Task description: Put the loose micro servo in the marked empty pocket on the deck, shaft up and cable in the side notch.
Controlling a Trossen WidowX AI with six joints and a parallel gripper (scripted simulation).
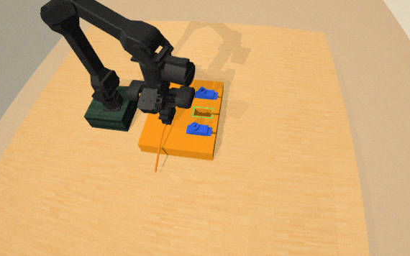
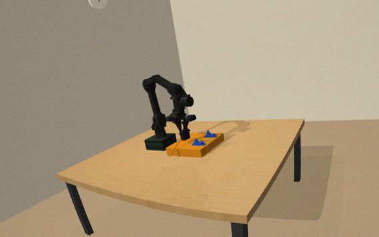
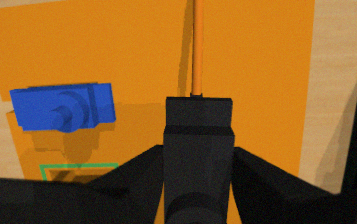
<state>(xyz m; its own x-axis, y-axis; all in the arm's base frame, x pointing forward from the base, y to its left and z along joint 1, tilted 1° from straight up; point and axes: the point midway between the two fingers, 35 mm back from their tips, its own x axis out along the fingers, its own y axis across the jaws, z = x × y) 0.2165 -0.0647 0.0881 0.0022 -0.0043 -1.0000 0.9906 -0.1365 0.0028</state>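
Note:
The loose micro servo [image 1: 166,118] [image 2: 185,136] [image 3: 198,117] is black, with its shaft up, and stands over the orange deck [image 1: 179,141] [image 2: 183,152] [image 3: 259,45]. Its orange cable [image 1: 160,147] [image 3: 197,50] runs off the deck's near edge. My gripper [image 3: 197,155] is shut on the servo, one finger on each side. Whether the servo touches the deck is hard to tell. The empty pocket [image 1: 203,113], outlined in green, lies to the right in the top view; the wrist view shows part of its green outline [image 3: 79,165], the rest hidden by a finger.
Two blue servos sit in the deck on either side of the pocket, one nearer [image 1: 198,129] [image 2: 198,142] [image 3: 61,107] and one farther [image 1: 206,93] [image 2: 210,134]. The arm's dark green base block [image 1: 108,121] [image 2: 155,144] stands left of the deck on the wooden table [image 1: 229,201] [image 2: 165,180].

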